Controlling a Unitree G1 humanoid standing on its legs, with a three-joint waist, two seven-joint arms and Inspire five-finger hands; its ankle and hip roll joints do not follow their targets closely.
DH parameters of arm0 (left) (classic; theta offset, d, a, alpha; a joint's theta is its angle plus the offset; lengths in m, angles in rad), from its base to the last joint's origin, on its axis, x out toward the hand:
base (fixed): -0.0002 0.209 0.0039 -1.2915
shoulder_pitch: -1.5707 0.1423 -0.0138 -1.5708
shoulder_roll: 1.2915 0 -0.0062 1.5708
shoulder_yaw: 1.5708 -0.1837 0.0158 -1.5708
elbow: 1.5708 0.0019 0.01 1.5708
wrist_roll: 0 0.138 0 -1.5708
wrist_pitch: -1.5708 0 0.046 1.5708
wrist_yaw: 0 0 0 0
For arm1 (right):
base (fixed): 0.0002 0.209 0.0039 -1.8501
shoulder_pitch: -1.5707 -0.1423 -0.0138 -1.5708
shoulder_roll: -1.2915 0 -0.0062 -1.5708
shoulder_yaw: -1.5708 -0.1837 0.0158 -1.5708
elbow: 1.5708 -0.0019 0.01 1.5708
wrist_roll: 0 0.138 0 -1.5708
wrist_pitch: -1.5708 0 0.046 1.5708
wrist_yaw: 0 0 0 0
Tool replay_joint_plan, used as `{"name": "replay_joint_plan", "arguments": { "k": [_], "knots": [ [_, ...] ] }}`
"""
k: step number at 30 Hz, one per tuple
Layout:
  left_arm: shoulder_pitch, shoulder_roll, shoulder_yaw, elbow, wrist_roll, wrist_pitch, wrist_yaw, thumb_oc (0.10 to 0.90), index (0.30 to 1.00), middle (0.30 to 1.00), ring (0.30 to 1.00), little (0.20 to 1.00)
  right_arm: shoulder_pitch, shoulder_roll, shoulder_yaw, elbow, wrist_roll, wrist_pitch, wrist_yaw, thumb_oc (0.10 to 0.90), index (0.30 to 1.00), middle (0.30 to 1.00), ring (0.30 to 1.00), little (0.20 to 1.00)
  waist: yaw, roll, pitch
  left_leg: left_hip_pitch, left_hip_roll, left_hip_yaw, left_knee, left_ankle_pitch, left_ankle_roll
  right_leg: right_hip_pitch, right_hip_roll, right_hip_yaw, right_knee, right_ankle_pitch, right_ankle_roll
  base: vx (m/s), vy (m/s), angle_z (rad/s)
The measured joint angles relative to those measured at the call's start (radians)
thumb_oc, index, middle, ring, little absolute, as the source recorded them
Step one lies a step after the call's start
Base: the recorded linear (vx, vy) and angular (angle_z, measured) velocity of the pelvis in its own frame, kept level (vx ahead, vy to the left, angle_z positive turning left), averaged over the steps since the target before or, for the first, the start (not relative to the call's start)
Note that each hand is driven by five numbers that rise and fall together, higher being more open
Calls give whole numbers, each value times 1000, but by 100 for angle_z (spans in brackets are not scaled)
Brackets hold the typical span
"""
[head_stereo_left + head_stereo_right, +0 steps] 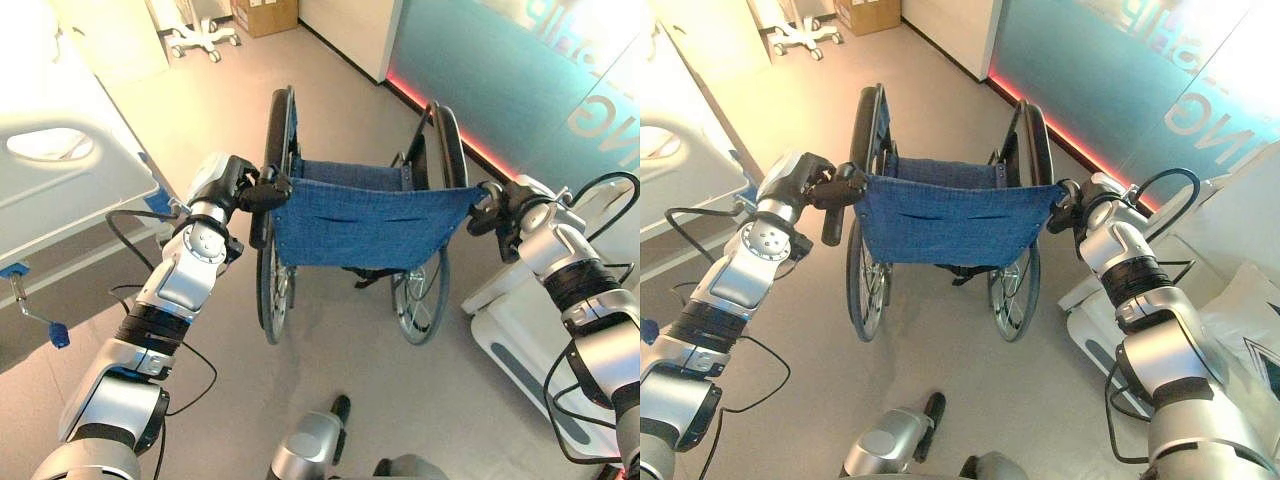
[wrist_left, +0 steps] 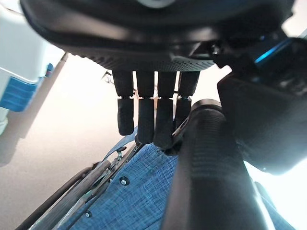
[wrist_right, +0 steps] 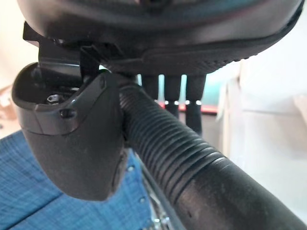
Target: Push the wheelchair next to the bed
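The wheelchair (image 1: 370, 225) with a blue denim backrest stands just ahead of me, back toward me, large wheels on both sides. My left hand (image 1: 240, 185) sits at its left push handle (image 1: 259, 225). In the left wrist view that dark handle (image 2: 206, 182) runs between the fingers (image 2: 153, 115) and the thumb. My right hand (image 1: 505, 205) holds the right push handle; the right wrist view has the thumb (image 3: 72, 143) over the ribbed grip (image 3: 192, 167) and the fingers behind it. The white bed (image 1: 70, 190) lies to the left, its side rail close to the left wheel.
A second white bed (image 1: 530, 330) stands close on the right beside the right wheel. Ahead to the right runs a teal glass wall (image 1: 500, 80) with a red strip at its foot. A cardboard box (image 1: 265, 15) and a white wheeled base (image 1: 205, 38) are far ahead. Open floor lies beyond the chair.
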Motion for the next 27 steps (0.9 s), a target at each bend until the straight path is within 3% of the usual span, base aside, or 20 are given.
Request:
{"name": "replay_joint_plan", "arguments": {
  "k": [1,2,3,4,5,7,10,13,16,17,19,21,23,26,27],
  "knots": [
    [-36,-1,-23,29,-2,-9,-3,400,300,300,300,300,1,-5,-1,6,0,0,-1,400,300,300,300,300,-43,-10,0,4,-21,-43,-27,6,-25,-37,-19,42,-193,21,23,279,-331,109],
    [-57,-4,-30,44,-4,-15,-3,400,300,300,300,300,3,-8,-2,6,0,0,-4,400,300,300,300,300,-69,-18,0,-4,-25,-42,-32,-8,-60,-52,-25,77,-287,30,25,316,-346,153],
    [-74,-1,-42,60,-9,-24,-4,400,300,300,300,300,2,-9,-1,6,0,0,-5,400,300,300,300,300,-117,-49,7,-27,-11,43,-16,-87,-126,-66,-51,162,-467,70,59,308,-314,145],
    [-88,8,-45,73,-20,-36,-15,400,300,300,300,300,0,-11,-5,6,1,3,-1,400,300,300,300,300,-154,-78,12,-28,-19,78,9,-65,-76,-79,-89,191,-519,114,125,312,-326,157],
    [-87,8,-43,75,-24,-46,-20,400,300,300,300,300,9,-8,-20,6,1,7,6,400,300,300,300,300,-174,-113,12,-24,-55,74,29,-57,17,-84,-131,191,-524,156,112,333,-352,93],
    [-65,10,-19,47,-22,-54,-20,400,300,300,300,300,12,-3,-23,3,1,14,12,400,300,300,300,300,-165,-152,1,-16,-71,88,30,-80,11,-112,-149,187,-510,184,78,447,-512,30],
    [-62,12,-16,26,-23,-39,-24,400,300,300,300,300,12,-26,-28,-23,1,15,22,400,300,300,300,300,-165,-155,1,-7,-73,40,63,-113,-10,-66,-151,184,-586,242,86,358,-578,29],
    [-74,3,-12,34,-21,-35,-23,400,300,300,300,300,-1,-31,-26,-24,1,15,22,400,300,300,300,300,-149,-156,2,-1,-47,-9,87,-142,-47,-44,-161,157,-610,298,65,267,-634,30],
    [-82,0,5,49,-20,-28,-22,400,300,300,300,300,-42,-32,-12,-16,3,15,22,400,300,300,300,300,-129,-152,7,14,-7,-87,86,-179,-113,-22,-148,125,-583,310,76,287,-392,46],
    [-87,6,5,50,-21,-20,-21,400,300,300,300,300,-55,-32,-1,-16,4,15,31,400,300,300,300,300,-135,-165,5,20,-1,-85,82,-194,-136,4,-155,119,-531,308,72,340,-436,90],
    [-72,-13,7,47,-25,1,-2,400,300,300,300,300,-84,-54,26,-21,4,15,37,400,300,300,300,300,-165,-120,7,-28,125,65,143,-197,-172,26,-119,44,-495,236,21,276,-422,109],
    [-59,-19,7,33,-42,4,15,400,300,300,300,300,-87,-62,34,-23,3,15,38,400,300,300,300,300,-159,-108,4,-50,171,129,189,-161,-181,27,-90,30,-465,192,-11,304,-384,73],
    [-23,-40,7,17,-56,-2,50,400,300,300,300,300,-61,-62,38,-24,1,14,29,400,300,300,300,300,-155,-106,6,-37,197,172,198,-120,-167,66,-70,13,-451,146,-35,318,-288,60],
    [26,-50,7,-2,-58,1,71,400,300,300,300,300,-49,-51,51,-19,-4,12,24,400,300,300,300,300,-147,-106,6,-17,201,184,211,-80,-160,112,-44,32,-455,115,-55,382,-251,34],
    [43,-50,6,0,-57,6,74,400,300,300,300,300,-48,-20,56,0,-17,10,19,400,300,300,300,300,-132,-117,12,-30,185,162,253,-93,-172,141,-31,80,-473,104,-71,390,-222,3]
  ]
}}
